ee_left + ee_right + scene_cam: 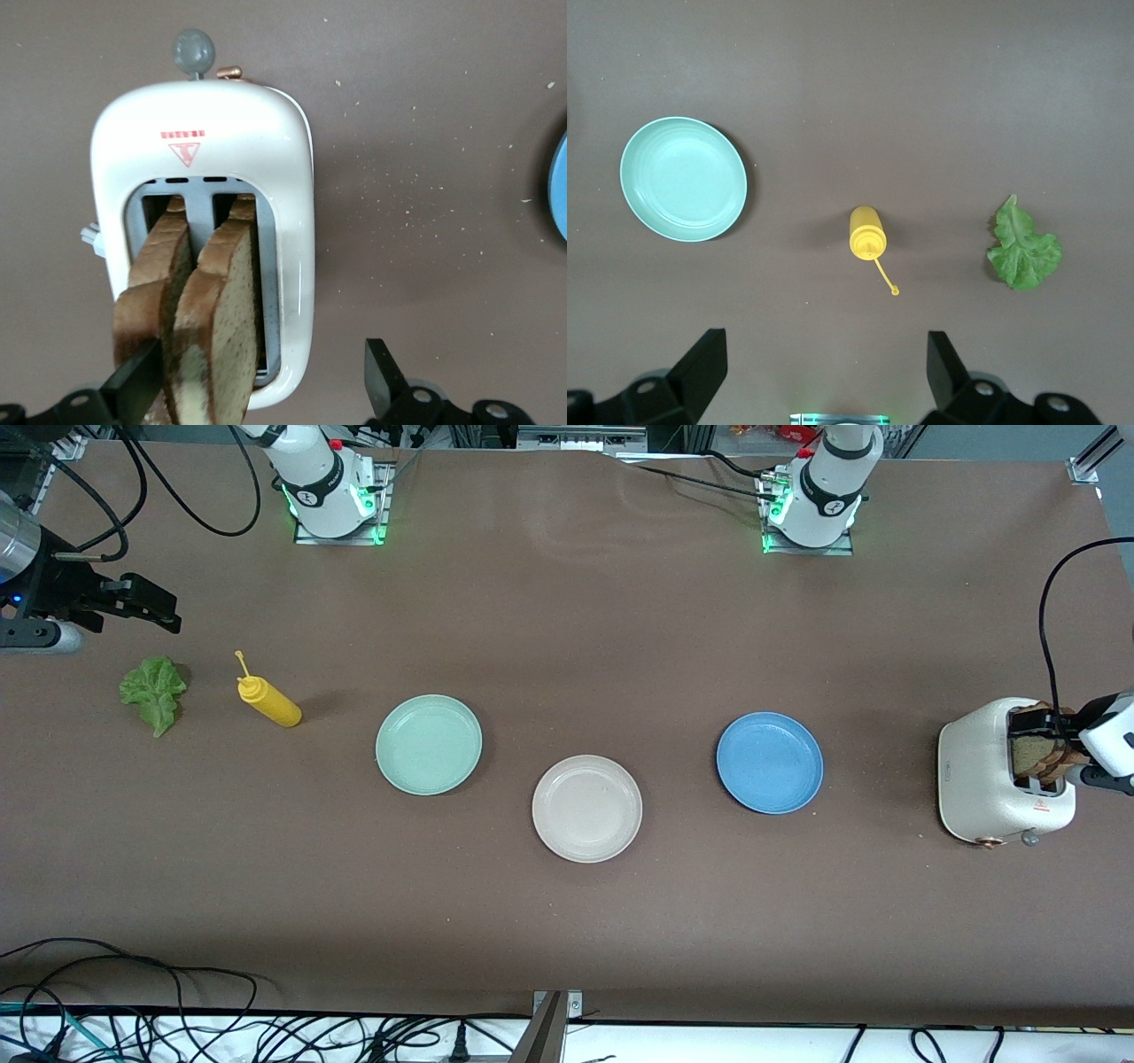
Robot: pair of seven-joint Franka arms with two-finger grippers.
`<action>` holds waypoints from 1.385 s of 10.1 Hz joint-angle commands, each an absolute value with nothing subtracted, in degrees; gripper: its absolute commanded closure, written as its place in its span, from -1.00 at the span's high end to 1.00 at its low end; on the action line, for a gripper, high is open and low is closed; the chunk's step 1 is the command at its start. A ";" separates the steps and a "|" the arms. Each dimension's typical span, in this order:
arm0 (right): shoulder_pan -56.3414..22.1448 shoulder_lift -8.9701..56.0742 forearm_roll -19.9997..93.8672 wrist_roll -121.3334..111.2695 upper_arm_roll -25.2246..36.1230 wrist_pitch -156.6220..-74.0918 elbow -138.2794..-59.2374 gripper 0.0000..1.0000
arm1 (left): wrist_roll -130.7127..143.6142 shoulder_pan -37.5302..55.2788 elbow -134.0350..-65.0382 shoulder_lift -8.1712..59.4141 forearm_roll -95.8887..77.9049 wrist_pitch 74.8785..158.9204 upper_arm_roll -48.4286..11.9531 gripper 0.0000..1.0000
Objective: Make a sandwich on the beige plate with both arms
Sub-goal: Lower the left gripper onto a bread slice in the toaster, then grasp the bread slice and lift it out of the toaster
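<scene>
The beige plate (586, 808) lies bare mid-table, nearest the front camera of the three plates. Two brown bread slices (1044, 751) stand in the slots of a white toaster (992, 784) at the left arm's end. My left gripper (1054, 731) hangs open over the toaster. In the left wrist view its jaws (260, 381) straddle one slice (217, 328), and one finger (133, 385) overlaps the other slice (151, 283). The green lettuce leaf (155, 691) (1023, 248) lies at the right arm's end. My right gripper (164, 609) (827, 372) hovers open over the table beside the lettuce, holding nothing.
A mint-green plate (429, 744) (683, 179) and a blue plate (769, 763) flank the beige one. A yellow squeeze bottle (268, 700) (866, 232) lies on its side between the lettuce and the mint plate. Cables run along the table's near edge.
</scene>
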State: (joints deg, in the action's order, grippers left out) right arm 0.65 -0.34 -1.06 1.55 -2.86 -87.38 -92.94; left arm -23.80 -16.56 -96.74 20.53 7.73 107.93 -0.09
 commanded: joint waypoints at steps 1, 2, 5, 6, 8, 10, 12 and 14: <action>0.79 -0.35 -1.23 0.97 -2.81 -86.31 -91.93 1.00 | -24.08 -17.40 -102.47 18.02 6.42 112.58 -0.62 0.94; 0.79 -0.26 -1.23 0.97 -2.81 -86.31 -91.93 1.00 | -24.08 -17.49 -102.48 18.19 6.42 112.67 -0.62 0.77; 0.79 -0.26 -1.23 0.97 -2.81 -86.31 -91.93 1.00 | -24.87 -17.40 -102.39 18.19 6.59 112.59 -0.62 -0.02; 0.79 -0.26 -1.23 0.88 -2.81 -86.31 -91.93 1.00 | -25.13 -17.40 -102.31 18.19 6.68 112.50 -0.53 -0.26; 0.79 -0.26 -1.23 0.97 -2.73 -86.31 -91.93 1.00 | -25.22 -17.32 -102.22 18.37 7.38 112.41 -0.61 -0.68; 0.79 -0.26 -1.23 0.88 -2.73 -86.31 -91.93 1.00 | -25.22 -17.23 -102.22 18.46 7.47 112.15 -0.62 -1.00; 0.79 -0.26 -1.23 1.05 -2.81 -86.31 -92.02 1.00 | -27.06 -17.23 -101.87 18.54 7.47 111.97 -0.53 -1.00; 0.79 -0.18 -1.23 1.23 -2.81 -86.31 -92.11 1.00 | -28.12 -17.23 -99.60 18.72 7.47 111.28 -0.35 -1.00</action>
State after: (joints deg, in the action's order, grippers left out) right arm 0.65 -0.34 -1.06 1.54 -2.83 -87.35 -92.93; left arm -26.08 -16.74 -100.15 19.41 7.73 111.92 0.01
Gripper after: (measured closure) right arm 0.000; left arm 0.877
